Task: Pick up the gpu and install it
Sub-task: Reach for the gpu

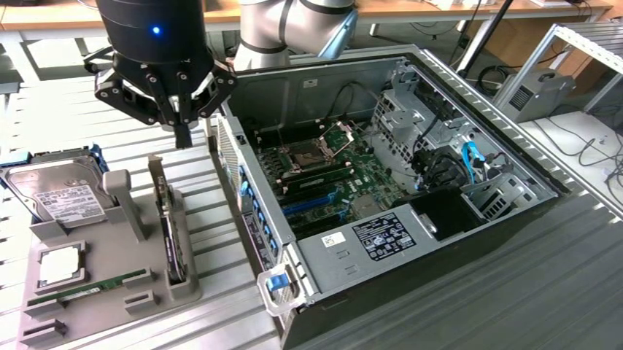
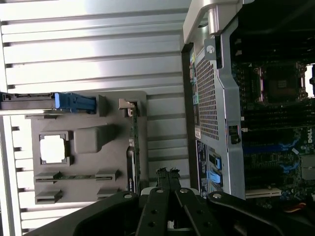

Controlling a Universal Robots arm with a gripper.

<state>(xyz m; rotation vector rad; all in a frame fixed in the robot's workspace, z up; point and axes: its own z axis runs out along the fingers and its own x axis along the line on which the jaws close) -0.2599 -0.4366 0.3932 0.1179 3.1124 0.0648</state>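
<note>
Hand (image 1: 182, 138) shut, empty, above gpu (image 1: 173, 237) standing edge-up in holder (image 1: 98, 321). Approach prob. needs hand squared w/ card's thin edge, clear of case (image 1: 322, 251).

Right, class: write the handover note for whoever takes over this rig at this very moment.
Gripper: shut, holding nothing, hanging above the grey holder, apart from the card.
Gpu: standing on edge in its slot in the holder, beside the open computer case.
Done: nothing of the job shows as done.
Left: the gpu is not yet picked up and not yet installed in the case.
</note>
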